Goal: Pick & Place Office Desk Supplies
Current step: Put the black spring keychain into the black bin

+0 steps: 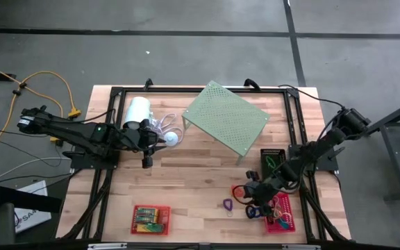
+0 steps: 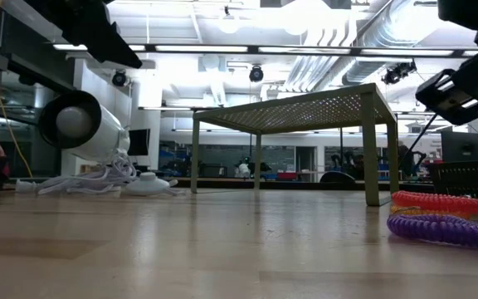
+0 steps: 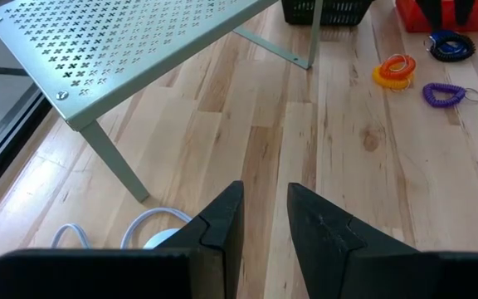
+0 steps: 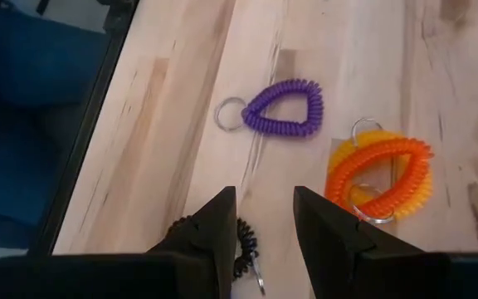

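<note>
Now my right gripper (image 4: pixel 261 218) hangs open and empty just above a black coil (image 4: pixel 243 241); ahead lie the purple coil (image 4: pixel 282 109) and orange coil (image 4: pixel 380 176). Overhead and my left wrist camera show the pink basket (image 1: pixel 282 217) beside me.

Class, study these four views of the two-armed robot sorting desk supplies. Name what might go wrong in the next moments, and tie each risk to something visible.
1. The right gripper, open, hangs over a dark coil loop beside the orange coil and purple coil; closing might snag a neighbour.
2. The left gripper, empty, waits by the white cord; advancing could catch it.
3. The green shelf has thin legs an arm might knock.
</note>
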`<state>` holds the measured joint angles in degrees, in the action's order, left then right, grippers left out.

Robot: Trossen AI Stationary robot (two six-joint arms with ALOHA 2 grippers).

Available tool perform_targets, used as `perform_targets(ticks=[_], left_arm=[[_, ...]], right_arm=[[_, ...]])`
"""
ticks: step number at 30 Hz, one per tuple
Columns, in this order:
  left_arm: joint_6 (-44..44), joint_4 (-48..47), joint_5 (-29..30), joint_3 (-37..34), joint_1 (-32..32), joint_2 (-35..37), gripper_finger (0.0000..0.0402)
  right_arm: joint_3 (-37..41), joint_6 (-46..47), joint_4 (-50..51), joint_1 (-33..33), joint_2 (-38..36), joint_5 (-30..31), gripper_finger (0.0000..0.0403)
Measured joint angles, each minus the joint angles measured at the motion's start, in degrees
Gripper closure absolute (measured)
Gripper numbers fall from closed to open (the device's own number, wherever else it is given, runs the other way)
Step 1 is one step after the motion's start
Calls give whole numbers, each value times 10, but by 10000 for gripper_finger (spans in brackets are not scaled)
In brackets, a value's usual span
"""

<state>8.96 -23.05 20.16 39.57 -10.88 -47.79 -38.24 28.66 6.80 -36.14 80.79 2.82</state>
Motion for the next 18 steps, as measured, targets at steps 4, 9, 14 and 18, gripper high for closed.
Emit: perform_targets(ticks=[4, 9, 14, 18], left_arm=[[0, 0, 0, 0, 0, 0, 313], [0, 0, 0, 0, 0, 0, 313], [0, 0, 0, 0, 0, 0, 313], [0, 0, 0, 0, 0, 0, 313]], right_arm=[[0, -5, 22, 0, 0, -2, 294], [0, -6, 48, 0, 0, -2, 294], [0, -16, 52, 0, 0, -2, 294], [0, -19, 52, 0, 0, -2, 294]])
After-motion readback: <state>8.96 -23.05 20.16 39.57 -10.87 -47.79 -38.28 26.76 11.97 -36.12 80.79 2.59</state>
